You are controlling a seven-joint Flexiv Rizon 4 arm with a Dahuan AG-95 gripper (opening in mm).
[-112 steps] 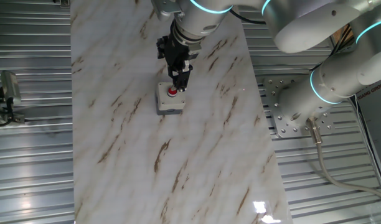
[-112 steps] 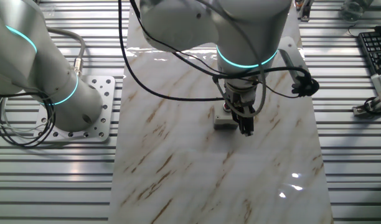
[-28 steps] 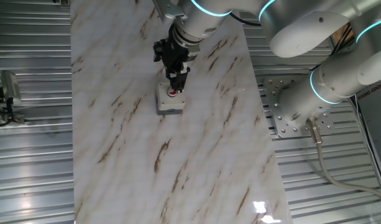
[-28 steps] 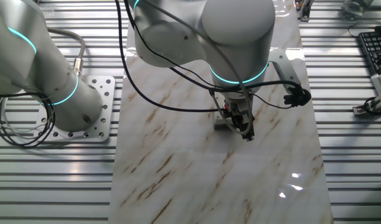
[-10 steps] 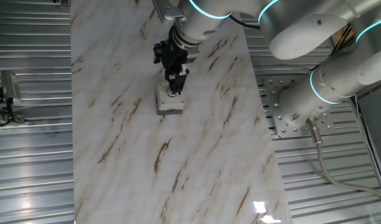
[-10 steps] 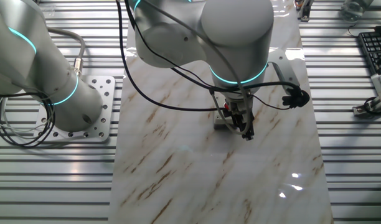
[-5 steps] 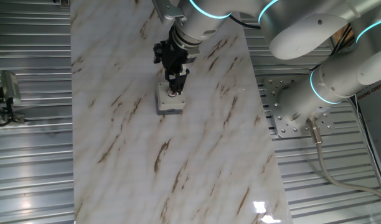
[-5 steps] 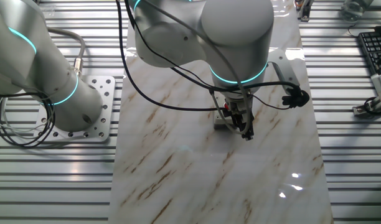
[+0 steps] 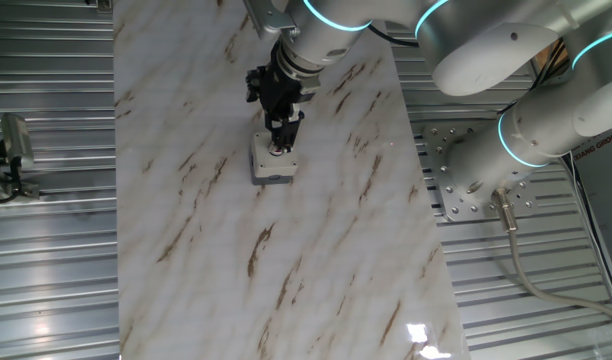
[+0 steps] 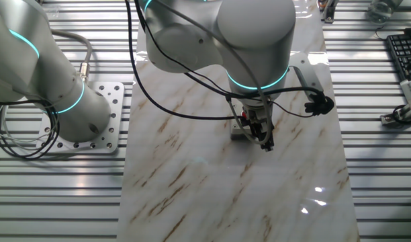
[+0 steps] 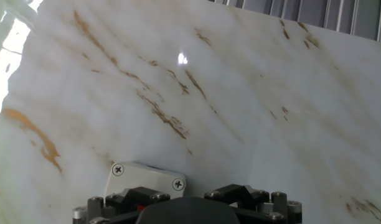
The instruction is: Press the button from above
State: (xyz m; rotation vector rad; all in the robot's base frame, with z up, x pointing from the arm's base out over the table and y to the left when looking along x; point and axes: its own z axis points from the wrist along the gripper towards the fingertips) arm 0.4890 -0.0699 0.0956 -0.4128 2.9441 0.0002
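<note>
The light-grey square box [image 9: 269, 168] lies on the marble-patterned board. My gripper [image 9: 278, 148] points straight down with its tips apart over the top of the box, where the red button sits; the tips cover the button in this view. In the other fixed view the hand hides most of the box [image 10: 238, 133]. In the hand view a screwed corner of the box [image 11: 144, 178] shows at the bottom. A thin red sliver of the button [image 11: 139, 207] shows under the dark gripper body.
The marble-patterned board [image 9: 316, 250] lies on ribbed metal flooring. The arm's base plate [image 9: 466, 175] is to the right of the board. A keyboard [image 10: 403, 57] and a clamp lie off the board's edge.
Since 11 s ago the gripper has come down over the button, which was red and visible then. Nothing has visibly moved in the last second.
</note>
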